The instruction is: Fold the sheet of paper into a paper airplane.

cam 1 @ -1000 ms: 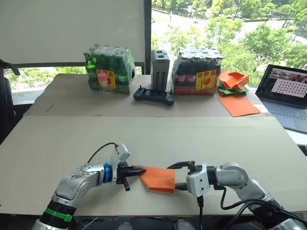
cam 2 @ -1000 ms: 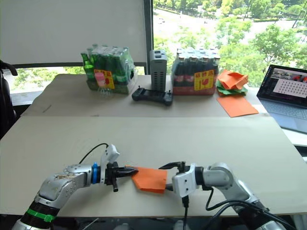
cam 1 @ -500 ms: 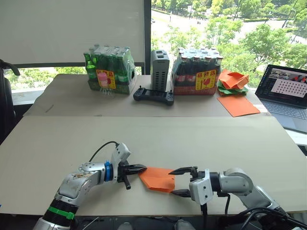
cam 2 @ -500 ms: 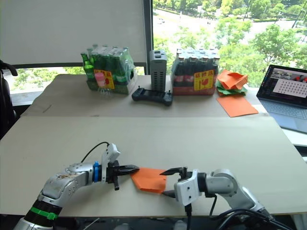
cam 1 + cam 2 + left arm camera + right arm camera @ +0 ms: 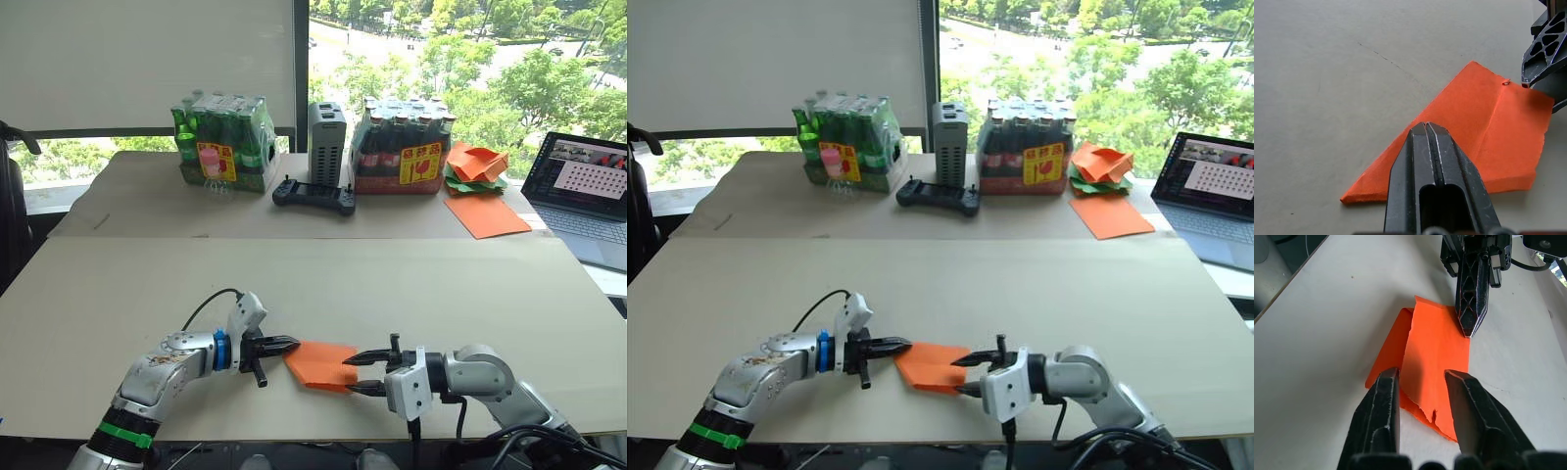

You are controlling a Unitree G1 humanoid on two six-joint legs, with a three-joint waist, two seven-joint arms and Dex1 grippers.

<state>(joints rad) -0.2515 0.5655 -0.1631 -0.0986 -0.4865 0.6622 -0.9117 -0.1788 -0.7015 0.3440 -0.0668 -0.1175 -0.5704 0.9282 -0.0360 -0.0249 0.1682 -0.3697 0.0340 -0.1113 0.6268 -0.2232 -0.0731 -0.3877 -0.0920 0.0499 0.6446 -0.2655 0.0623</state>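
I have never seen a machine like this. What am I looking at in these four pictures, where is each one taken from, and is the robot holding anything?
This is a humanoid robot with two arms, each ending in a gripper with two black fingers. Two pictures come from cameras in its head, looking down over the arms. The other two come from a camera on each wrist, looking along that gripper's fingers.

On the near table lies a folded sheet of paper, bright orange. The left gripper is shut, its tip pressing on one end of the paper. The right gripper is open, its fingers on either side of the opposite edge, not yet closed, so nothing is lifted.

Further back stand two packs of bottles, a grey box, a black controller, a heap of orange and green papers, a flat orange sheet and a laptop.
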